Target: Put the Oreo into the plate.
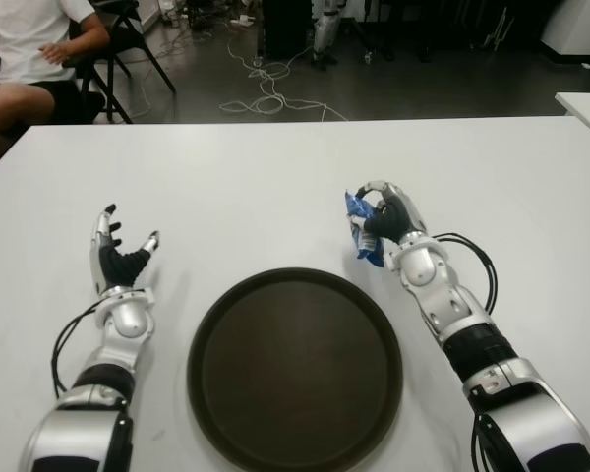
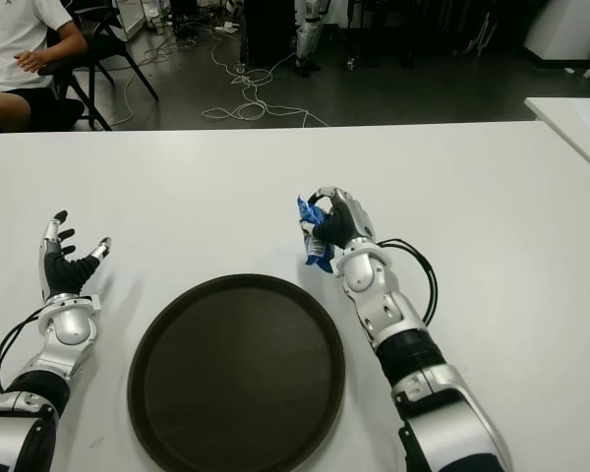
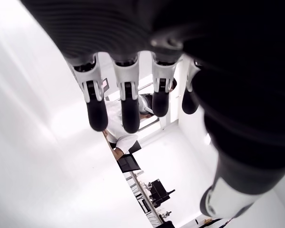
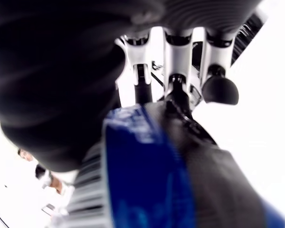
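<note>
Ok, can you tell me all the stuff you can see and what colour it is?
Oreo packet: one, blue, held in the right hand just past the plate's far right edge.
Plate: one, dark brown, round, on the near middle of the table.
Table: one, white.
Cables: several, white, on the floor beyond the table.
Person: one, white shirt, seated at far left.
Left hand: open, left of the plate.
Right hand: shut on the packet.

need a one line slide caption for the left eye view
Right hand grips the blue Oreo pack beyond the empty brown plate; open left hand beside it.
</note>
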